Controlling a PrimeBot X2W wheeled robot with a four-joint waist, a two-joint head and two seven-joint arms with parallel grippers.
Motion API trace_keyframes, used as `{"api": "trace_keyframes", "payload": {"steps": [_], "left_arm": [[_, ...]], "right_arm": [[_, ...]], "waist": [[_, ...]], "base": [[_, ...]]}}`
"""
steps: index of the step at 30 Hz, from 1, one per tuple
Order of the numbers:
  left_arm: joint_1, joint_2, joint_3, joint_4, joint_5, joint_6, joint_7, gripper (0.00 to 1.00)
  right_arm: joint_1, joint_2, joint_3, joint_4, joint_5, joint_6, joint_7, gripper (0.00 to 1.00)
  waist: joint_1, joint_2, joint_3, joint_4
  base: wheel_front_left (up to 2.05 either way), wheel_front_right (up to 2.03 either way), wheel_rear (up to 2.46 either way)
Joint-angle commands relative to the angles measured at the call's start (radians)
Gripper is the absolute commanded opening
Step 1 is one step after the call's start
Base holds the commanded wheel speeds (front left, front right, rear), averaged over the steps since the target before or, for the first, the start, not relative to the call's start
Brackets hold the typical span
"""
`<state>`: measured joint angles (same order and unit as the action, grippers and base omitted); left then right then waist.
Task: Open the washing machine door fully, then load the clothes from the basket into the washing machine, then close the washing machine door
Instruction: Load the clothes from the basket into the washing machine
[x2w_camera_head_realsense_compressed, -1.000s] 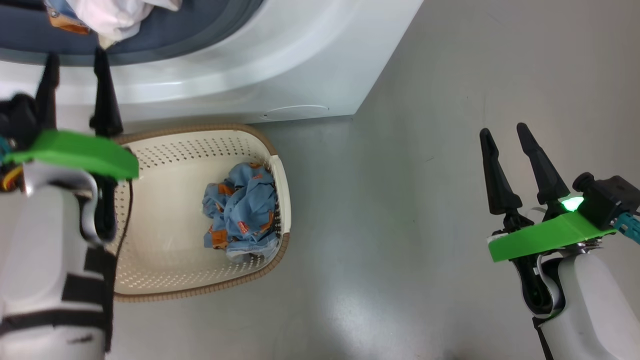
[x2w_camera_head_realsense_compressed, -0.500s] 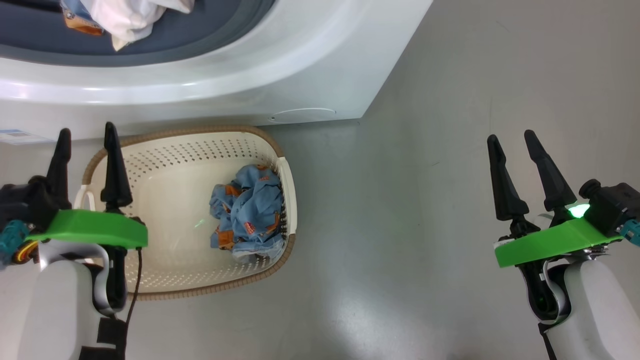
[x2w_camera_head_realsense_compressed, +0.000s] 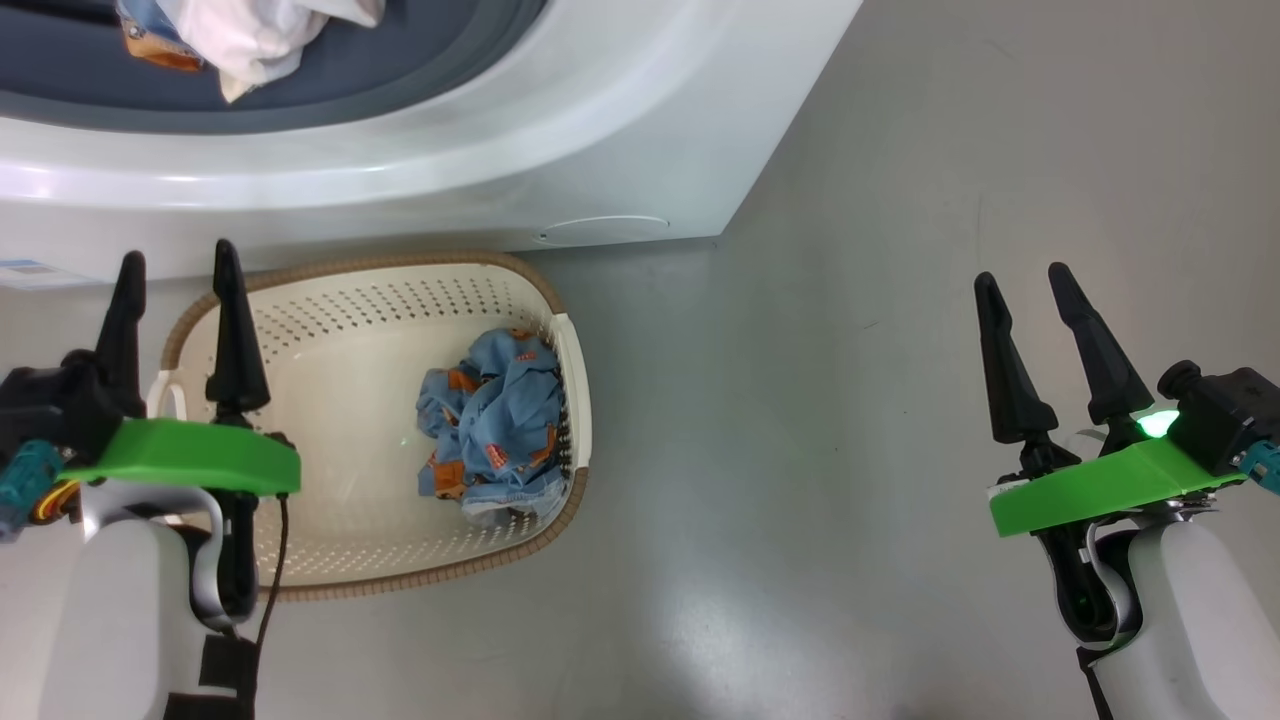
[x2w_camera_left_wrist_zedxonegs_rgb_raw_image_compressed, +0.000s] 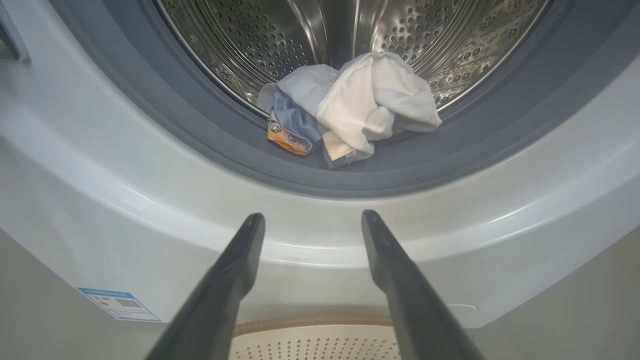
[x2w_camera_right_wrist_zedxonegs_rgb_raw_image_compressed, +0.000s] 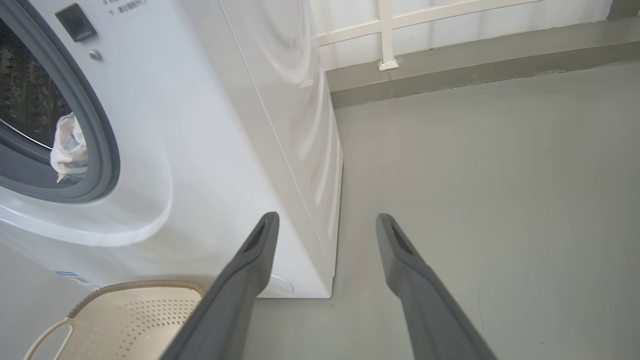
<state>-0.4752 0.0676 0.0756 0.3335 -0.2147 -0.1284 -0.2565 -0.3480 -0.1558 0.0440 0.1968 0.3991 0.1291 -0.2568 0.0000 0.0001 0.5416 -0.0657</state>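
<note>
While the left gripper (x2w_camera_head_realsense_compressed: 178, 255) hangs spread and empty, the basket (x2w_camera_head_realsense_compressed: 400, 300) sits beneath it, a denim garment (x2w_camera_head_realsense_compressed: 490, 430) inside; beyond it the washing machine (x2w_camera_head_realsense_compressed: 600, 130) holds pale clothes (x2w_camera_left_wrist_zedxonegs_rgb_raw_image_compressed: 360, 105). Well apart, the right gripper (x2w_camera_head_realsense_compressed: 1022, 275) gapes empty.

- The washing machine (x2w_camera_left_wrist_zedxonegs_rgb_raw_image_compressed: 100, 200) shows its steel drum (x2w_camera_left_wrist_zedxonegs_rgb_raw_image_compressed: 300, 30) at twelve o'clock, ringed by a blue-grey gasket (x2w_camera_left_wrist_zedxonegs_rgb_raw_image_compressed: 200, 135).
- The clothes (x2w_camera_left_wrist_zedxonegs_rgb_raw_image_compressed: 360, 105), white, pale blue and denim-blue, are heaped just toward twelve from centre, lying over the gasket's lower lip.
- A label sticker (x2w_camera_left_wrist_zedxonegs_rgb_raw_image_compressed: 119, 304) sits at seven o'clock.
- The basket (x2w_camera_left_wrist_zedxonegs_rgb_raw_image_compressed: 310, 340) rim is at six o'clock.
- The left gripper (x2w_camera_left_wrist_zedxonegs_rgb_raw_image_compressed: 312, 215) rises from six o'clock, with its fingers spread wide.
</note>
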Motion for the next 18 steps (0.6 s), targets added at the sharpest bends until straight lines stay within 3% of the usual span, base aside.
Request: {"api": "trace_keyframes", "payload": {"steps": [1,18], "left_arm": [[-0.003,0.030,0.027,-0.017,0.010,-0.002,-0.005,1.00],[-0.236,0.081,-0.062,0.078,0.009,-0.002,-0.005,1.00]], "right_arm": [[0.014,-0.002,0.018,-0.022,-0.008,0.002,-0.005,1.00],[-0.006,0.001,0.031,-0.021,-0.004,0.002,-0.005,1.00]], "waist": [[0.0000,-0.0001,0.004,0.001],[0.0000,-0.0001,0.038,0.005]], "base": [[0.00,0.00,0.00],[0.00,0.00,0.00]]}}
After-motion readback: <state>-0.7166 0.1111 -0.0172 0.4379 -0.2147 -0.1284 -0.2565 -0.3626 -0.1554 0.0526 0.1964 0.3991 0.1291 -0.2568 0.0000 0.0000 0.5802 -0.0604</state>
